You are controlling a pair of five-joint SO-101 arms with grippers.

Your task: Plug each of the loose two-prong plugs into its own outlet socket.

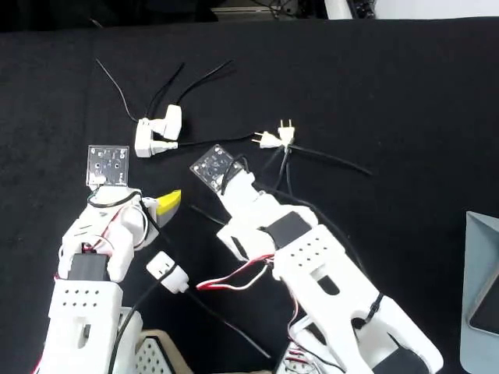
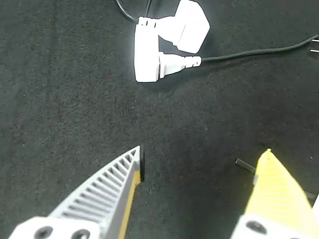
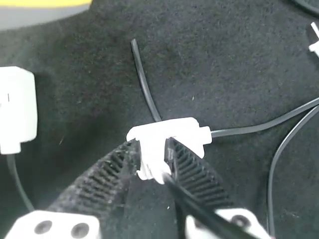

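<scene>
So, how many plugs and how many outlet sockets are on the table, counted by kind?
Outlet sockets: 4
Loose plugs: 2
Held plug, in the right gripper: 1
Inserted plugs: 2
Total: 9

The tabletop (image 1: 405, 93) is black and matte. At its right edge, toward the near corner, stands a pale grey container (image 1: 473, 249) bearing a dark flat object (image 1: 490, 305), both cut off by the frame.
</scene>
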